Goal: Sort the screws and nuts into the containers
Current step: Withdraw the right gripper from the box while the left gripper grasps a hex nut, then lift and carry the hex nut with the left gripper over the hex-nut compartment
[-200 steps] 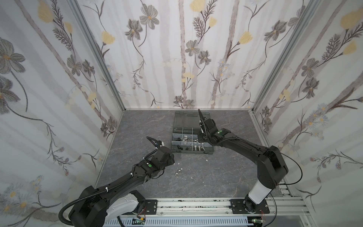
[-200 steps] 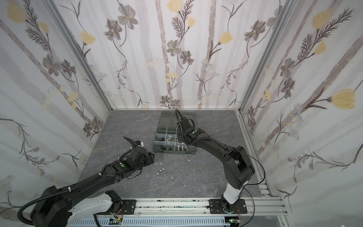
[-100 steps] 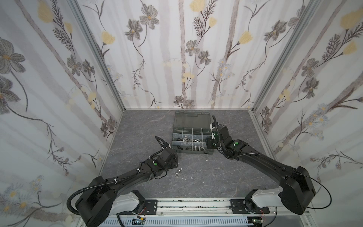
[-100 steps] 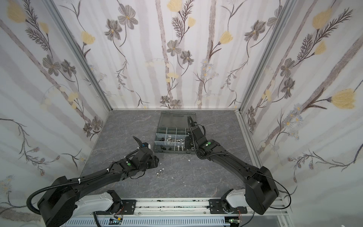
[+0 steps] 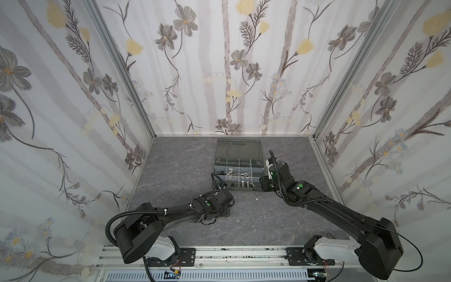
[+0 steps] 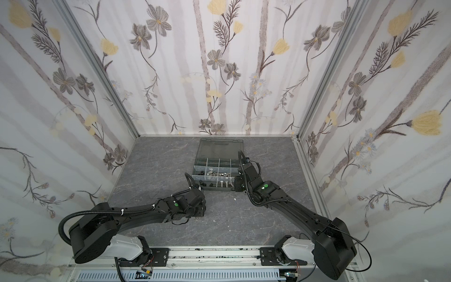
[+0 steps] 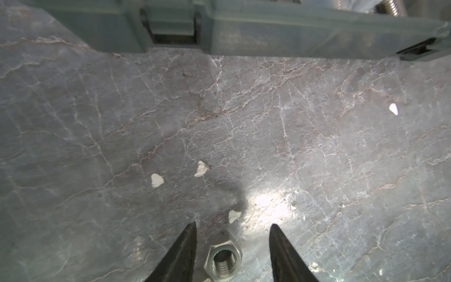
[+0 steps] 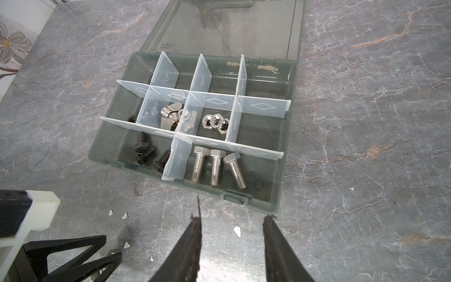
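A silver hex nut (image 7: 223,260) lies on the grey table between the fingers of my left gripper (image 7: 232,225). That gripper is open, and the nut sits nearer one finger. In both top views the left gripper (image 5: 225,213) (image 6: 201,212) points down at the table and hides the nut. The containers are cells of a dark organiser case (image 8: 288,171) (image 5: 257,168) (image 6: 235,168). They hold silver bolts (image 8: 214,168), black screws (image 8: 146,152), hex nuts (image 8: 216,122) and wing nuts (image 8: 173,116). My right gripper (image 8: 232,217) (image 5: 262,189) is open and holds nothing, just in front of the case's near right corner.
The case's smoky lid (image 5: 238,149) lies open flat behind the cells. Its front wall (image 7: 268,36) and latch stand a short way ahead of the left gripper. Small white flecks (image 7: 201,169) dot the marbled table. Patterned walls enclose the table on three sides.
My left arm has swung right and lowered over the loose nuts on the table, its jaws narrowing slightly. My right arm has drawn back from over the case to its near right corner.
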You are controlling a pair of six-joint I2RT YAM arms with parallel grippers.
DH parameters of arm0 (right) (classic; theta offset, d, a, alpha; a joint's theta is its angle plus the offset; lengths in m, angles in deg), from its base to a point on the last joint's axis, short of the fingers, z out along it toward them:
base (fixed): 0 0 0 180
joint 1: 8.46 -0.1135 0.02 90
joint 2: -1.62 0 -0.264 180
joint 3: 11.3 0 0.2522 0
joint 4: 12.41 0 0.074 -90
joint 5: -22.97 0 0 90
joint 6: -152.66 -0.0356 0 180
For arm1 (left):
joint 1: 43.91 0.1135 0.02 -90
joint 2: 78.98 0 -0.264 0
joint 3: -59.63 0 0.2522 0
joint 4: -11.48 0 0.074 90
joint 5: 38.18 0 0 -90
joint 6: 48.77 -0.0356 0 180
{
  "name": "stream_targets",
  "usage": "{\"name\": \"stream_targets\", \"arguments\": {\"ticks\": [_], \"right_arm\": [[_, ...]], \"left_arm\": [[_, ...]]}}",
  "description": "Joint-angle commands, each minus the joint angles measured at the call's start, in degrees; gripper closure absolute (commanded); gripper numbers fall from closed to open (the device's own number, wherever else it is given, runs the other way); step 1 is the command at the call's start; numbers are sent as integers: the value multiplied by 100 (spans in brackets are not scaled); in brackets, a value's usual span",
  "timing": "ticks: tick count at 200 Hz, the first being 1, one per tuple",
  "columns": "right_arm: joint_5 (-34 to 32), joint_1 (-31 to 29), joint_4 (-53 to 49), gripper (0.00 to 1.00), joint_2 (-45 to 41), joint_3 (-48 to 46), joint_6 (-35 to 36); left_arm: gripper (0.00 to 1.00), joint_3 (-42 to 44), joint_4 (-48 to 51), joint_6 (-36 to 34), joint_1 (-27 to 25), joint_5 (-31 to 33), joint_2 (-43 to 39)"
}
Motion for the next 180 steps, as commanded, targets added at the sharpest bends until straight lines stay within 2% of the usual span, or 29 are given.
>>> {"name": "stream_targets", "arguments": {"ticks": [1, 93, 180], "right_arm": [[-127, -9, 148, 58, -47, -38, -92], [-118, -6, 220, 58, -77, -35, -140], [-134, -3, 194, 58, -113, -63, -139]], "left_arm": [[51, -74, 305, -28, -78, 234, 82], [59, -213, 511, -34, -275, 323, 345], [77, -266, 546, -81, -337, 428, 434]]}}
